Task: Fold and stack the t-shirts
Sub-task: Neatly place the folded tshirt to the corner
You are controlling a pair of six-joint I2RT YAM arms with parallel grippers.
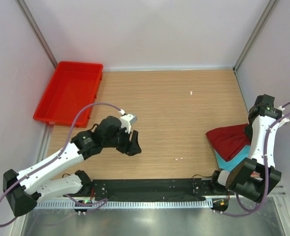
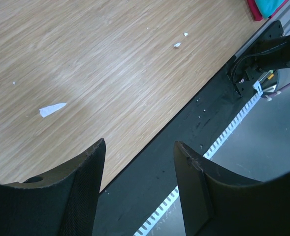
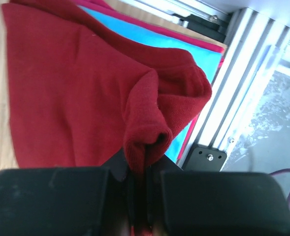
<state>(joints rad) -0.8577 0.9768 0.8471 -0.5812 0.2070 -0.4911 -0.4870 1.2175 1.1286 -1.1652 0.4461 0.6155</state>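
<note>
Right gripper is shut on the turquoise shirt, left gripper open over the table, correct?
Not quite: the right wrist view shows the right gripper shut on the dark red shirt, which lies over the turquoise shirt. The left gripper is open over the table.

A bright red plastic tray [image 1: 68, 93] lies askew at the far left corner of the wood-grain worktop [image 1: 174, 108]. Small white scraps [image 1: 190, 92] dot the wood. A black strip [image 1: 149, 187] and a ribbed metal rail [image 1: 149, 203] border the near edge.
</note>
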